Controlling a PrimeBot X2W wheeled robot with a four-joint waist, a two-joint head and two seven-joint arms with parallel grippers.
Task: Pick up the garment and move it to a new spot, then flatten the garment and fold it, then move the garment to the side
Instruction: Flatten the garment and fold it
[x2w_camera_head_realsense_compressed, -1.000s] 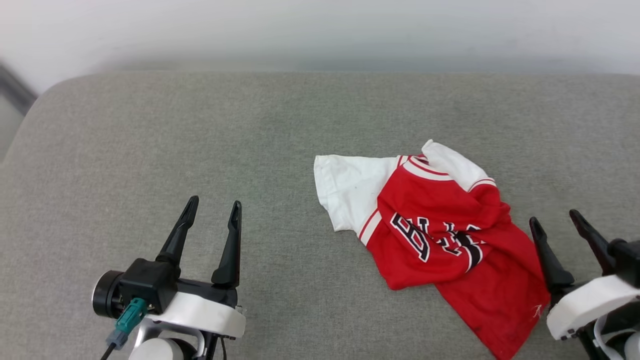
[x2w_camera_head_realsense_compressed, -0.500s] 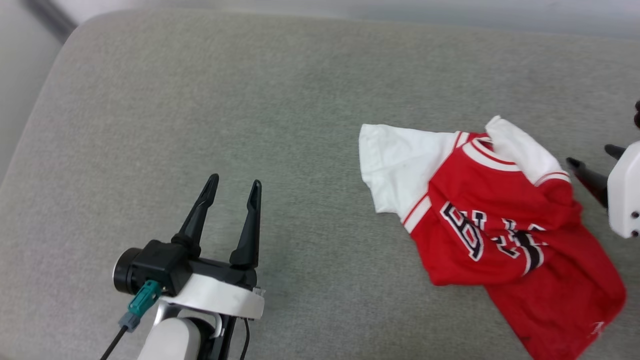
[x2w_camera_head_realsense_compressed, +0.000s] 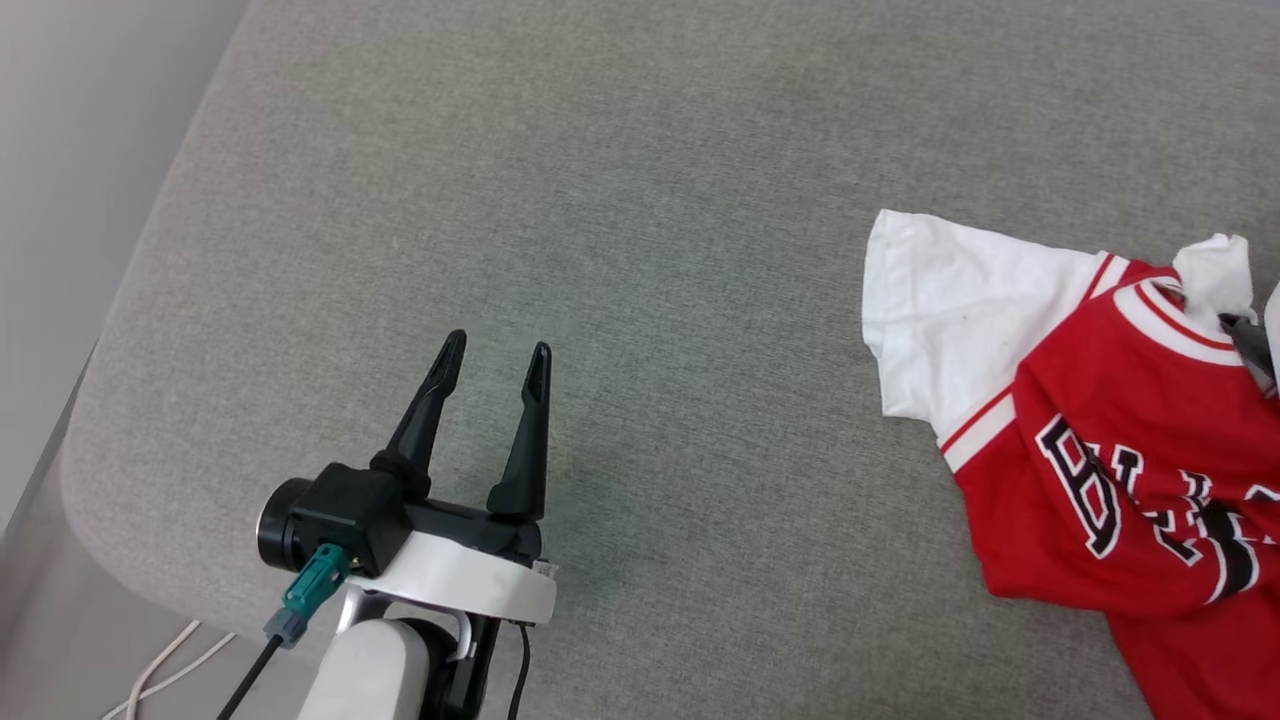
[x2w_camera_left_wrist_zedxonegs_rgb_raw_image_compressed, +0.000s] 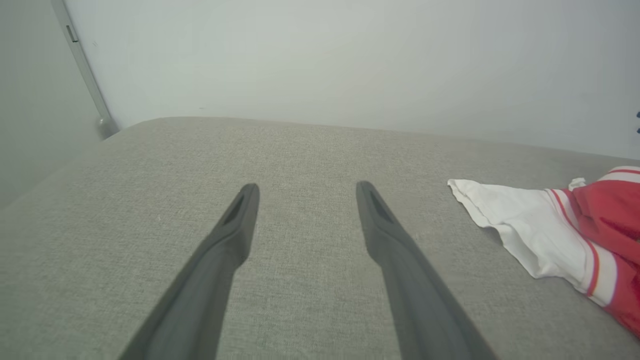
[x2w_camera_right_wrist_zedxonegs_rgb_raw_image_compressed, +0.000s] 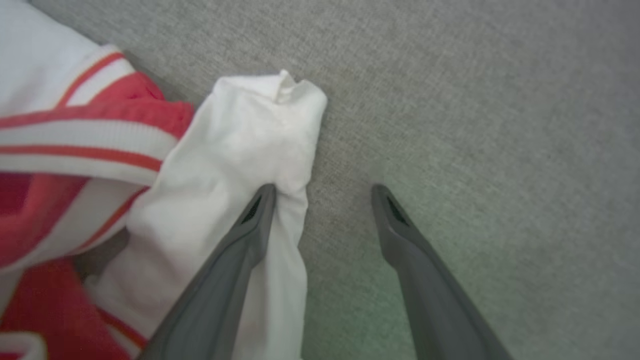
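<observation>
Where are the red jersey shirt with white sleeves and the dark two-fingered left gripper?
red jersey shirt (x2w_camera_head_realsense_compressed: 1110, 390), head view, red chest above the lettering.
left gripper (x2w_camera_head_realsense_compressed: 498, 341), head view, midway between its fingertips.

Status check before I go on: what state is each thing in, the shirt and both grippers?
garment: crumpled, unfolded, lying on the grey cushion.
left gripper: open, empty, apart from the garment.
right gripper: open, one finger over the bunched white sleeve, nothing clamped.
</observation>
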